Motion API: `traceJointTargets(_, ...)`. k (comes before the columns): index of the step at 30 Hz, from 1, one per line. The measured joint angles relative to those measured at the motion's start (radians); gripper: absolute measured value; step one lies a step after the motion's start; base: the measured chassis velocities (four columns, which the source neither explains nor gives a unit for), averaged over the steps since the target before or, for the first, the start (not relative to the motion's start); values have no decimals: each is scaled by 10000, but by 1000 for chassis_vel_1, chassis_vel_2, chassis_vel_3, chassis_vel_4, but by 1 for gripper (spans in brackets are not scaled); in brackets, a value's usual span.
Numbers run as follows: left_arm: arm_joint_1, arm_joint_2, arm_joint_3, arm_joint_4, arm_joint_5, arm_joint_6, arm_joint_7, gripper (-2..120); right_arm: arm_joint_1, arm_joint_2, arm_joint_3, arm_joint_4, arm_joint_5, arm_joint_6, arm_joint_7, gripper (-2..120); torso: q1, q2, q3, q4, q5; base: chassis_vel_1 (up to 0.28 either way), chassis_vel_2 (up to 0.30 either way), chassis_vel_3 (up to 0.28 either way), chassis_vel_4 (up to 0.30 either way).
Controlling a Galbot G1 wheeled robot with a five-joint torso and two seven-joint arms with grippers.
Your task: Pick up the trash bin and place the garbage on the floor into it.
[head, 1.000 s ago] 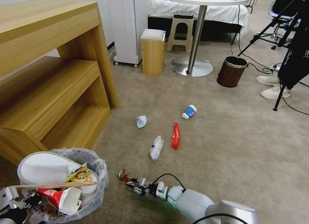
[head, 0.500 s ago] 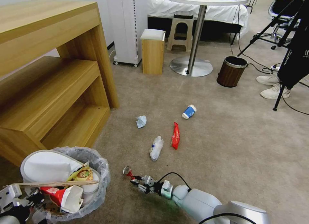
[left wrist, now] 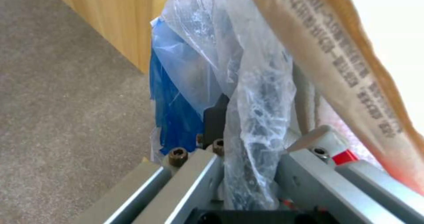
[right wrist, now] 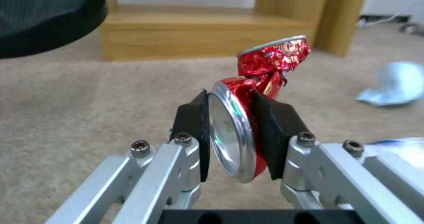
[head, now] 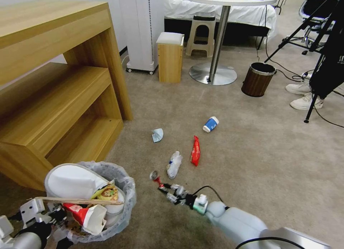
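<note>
The left gripper (head: 53,215) holds the rim of the trash bin (head: 123,202), which is full with litter. The right gripper (head: 165,188) holds a crushed red can (head: 156,177) above the carpet (head: 258,156), near a crumpled plastic bag.

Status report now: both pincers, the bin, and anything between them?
Right pincer shut on crushed red can, off the carpet. Left pincer clamped on trash bin rim, bin nearly full. Nothing between can and bin.
</note>
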Motion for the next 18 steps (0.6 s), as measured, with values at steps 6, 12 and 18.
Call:
traceJointTargets(6, -256, 320, 386, 0, 24, 63, 29, 0, -116, -1263, 575, 1182, 207, 0, -9, 22, 0, 0, 0, -3, -5, 0, 0, 0, 0)
traceJointTargets(12, -628, 694, 590, 1, -128, 79, 100, 0, -199, -1990, 919, 2223, 414, -1, -17, 22, 0, 0, 0, 0, -6, 0, 0, 0, 0)
traceJointTargets(18, -1229, 1426, 836, 468, -427, 82, 649, 0, -251, -2842, 1254, 3961, 697, -15, 274, 22, 0, 0, 0, 1, -8, 0, 0, 0, 0)
